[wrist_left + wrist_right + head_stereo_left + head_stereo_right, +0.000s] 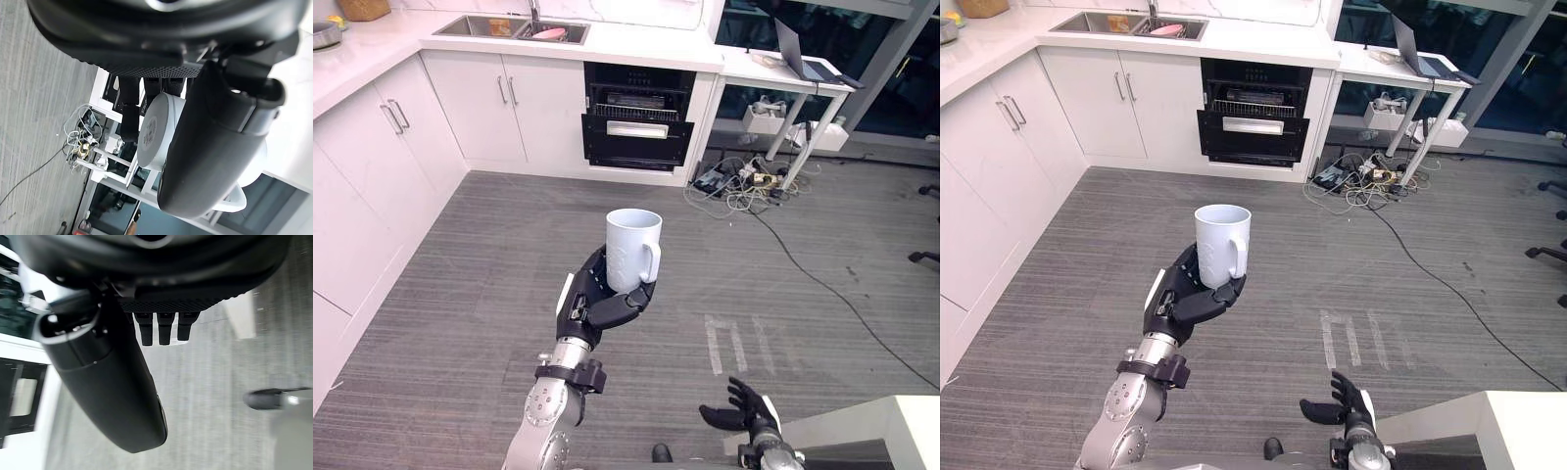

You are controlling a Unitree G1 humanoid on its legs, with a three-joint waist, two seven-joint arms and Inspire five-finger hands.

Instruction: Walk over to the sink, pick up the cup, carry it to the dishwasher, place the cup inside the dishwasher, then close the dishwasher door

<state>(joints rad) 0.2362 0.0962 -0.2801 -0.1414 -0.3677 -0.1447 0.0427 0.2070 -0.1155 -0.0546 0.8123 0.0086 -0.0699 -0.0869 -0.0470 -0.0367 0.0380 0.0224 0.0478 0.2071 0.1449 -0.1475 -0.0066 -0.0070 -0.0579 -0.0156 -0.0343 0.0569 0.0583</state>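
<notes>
The pick-up at the sink (509, 26) can be judged done: the white mug (631, 247) is already held in the left hand (602, 305), and the sink lies well away, set into the counter (636, 44) near its back edge. The carry is taken to be under way. The dishwasher (636, 117) is seen across a stretch of grey floor (489, 255), under the counter's front edge and just beside the white cabinet doors (509, 103). Its dark front is open enough for a wire rack to be made out inside. Three steps are left: the rest of the walk, the placing of the mug in the rack, and the shutting of the door.

The mug is held upright in mid-air above the floor, with its mouth up and its handle turned towards the robot's right. The left hand's fingers and thumb are wrapped round the lower part of the mug's body — in the left wrist view the thumb is laid across its wall. The right hand (744, 411) is carried low, near the robot's right side, with its fingers spread and relaxed and nothing in it.
</notes>
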